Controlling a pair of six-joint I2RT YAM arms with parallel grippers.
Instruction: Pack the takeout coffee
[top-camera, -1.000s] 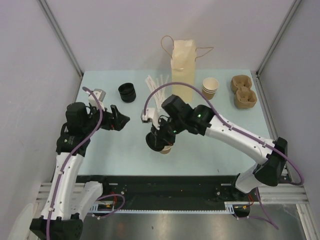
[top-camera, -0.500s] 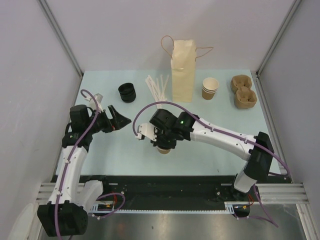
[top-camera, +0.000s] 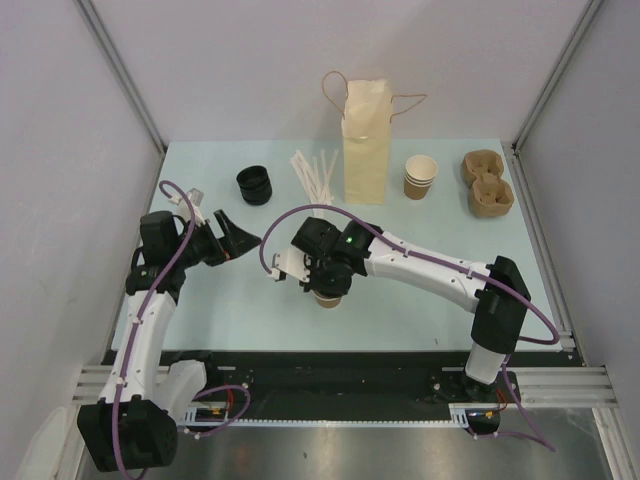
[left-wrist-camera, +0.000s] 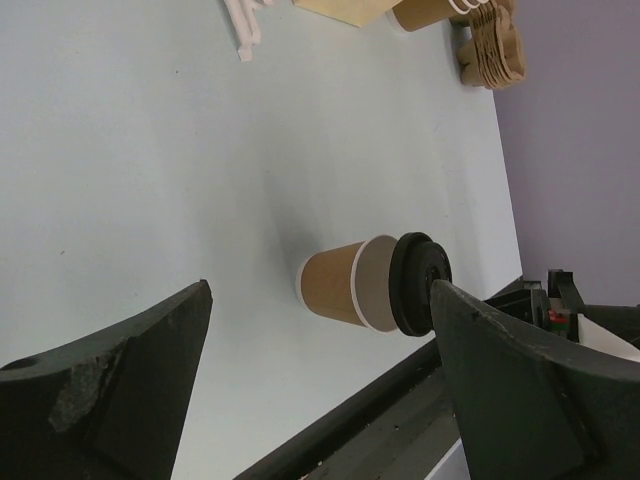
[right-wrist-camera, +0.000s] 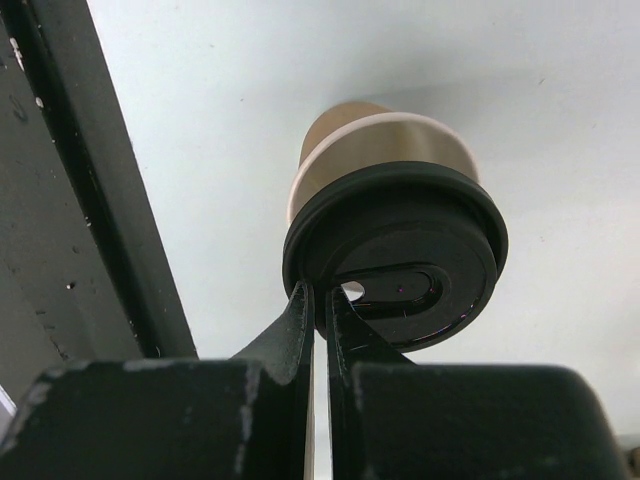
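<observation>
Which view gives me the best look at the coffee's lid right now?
Right wrist: the lid fills the frame face-on, sip slot visible, the shut right claw at its rim. Left wrist shows it edge-on just off the takeout coffee. Top external hides it under the right arm; only a tan sliver shows.

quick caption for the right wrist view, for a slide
Right gripper, shut, fingertips at the lid rim of the takeout coffee, which stands upright on the pale table.
</observation>
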